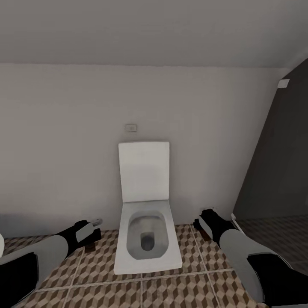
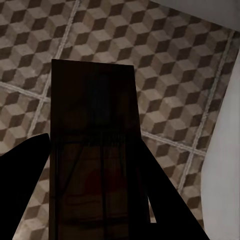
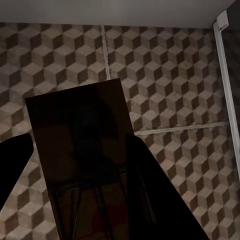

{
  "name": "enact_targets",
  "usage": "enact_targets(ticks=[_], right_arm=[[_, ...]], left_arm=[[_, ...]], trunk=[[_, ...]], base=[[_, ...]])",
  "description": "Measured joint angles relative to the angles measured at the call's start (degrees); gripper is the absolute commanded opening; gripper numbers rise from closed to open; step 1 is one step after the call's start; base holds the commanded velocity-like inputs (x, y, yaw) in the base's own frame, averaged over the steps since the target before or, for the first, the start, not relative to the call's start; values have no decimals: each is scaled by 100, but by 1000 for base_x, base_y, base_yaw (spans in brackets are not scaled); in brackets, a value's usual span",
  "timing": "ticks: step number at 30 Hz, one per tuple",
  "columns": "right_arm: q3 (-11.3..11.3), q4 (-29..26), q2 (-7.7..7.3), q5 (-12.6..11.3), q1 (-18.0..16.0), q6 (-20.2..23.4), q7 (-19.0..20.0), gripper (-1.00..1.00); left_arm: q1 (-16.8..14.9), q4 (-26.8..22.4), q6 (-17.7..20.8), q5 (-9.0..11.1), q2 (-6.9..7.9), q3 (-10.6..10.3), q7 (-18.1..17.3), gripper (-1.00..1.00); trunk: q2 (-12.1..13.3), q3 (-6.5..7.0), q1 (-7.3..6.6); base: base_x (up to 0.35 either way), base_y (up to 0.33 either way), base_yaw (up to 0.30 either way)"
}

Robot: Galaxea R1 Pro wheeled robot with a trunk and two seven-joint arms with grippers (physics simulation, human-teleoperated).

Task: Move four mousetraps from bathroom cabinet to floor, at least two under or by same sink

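Observation:
A mousetrap [image 2: 95, 125], a dark brown slab with wire parts, sits between the fingers of my left gripper [image 2: 95, 155], which is shut on it above the bathroom floor [image 2: 175, 65]. Another mousetrap [image 3: 80, 130] is held the same way by my right gripper [image 3: 80, 150]. In the head view my left gripper [image 1: 92, 234] hangs low to the left of a white toilet. My right gripper [image 1: 204, 221] hangs low on the toilet's other side. The cabinet and the sink are out of view.
A square white toilet [image 1: 145, 244] with its lid up stands against the pale wall straight ahead. A dark grey partition [image 1: 278, 162] rises at the right, with a white strip [image 3: 226, 100] along its foot. Cube-patterned floor tiles [image 1: 171, 291] lie on both sides of the toilet.

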Motion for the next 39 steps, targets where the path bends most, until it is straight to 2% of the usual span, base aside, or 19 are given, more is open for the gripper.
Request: enact_targets(ticks=[39], right_arm=[[-7, 3, 1, 0, 0, -7, 0, -100]], left_arm=[[0, 2, 0, 1, -6, 6, 0, -100]], trunk=[[0, 0, 0]], base=[[0, 0, 0]])
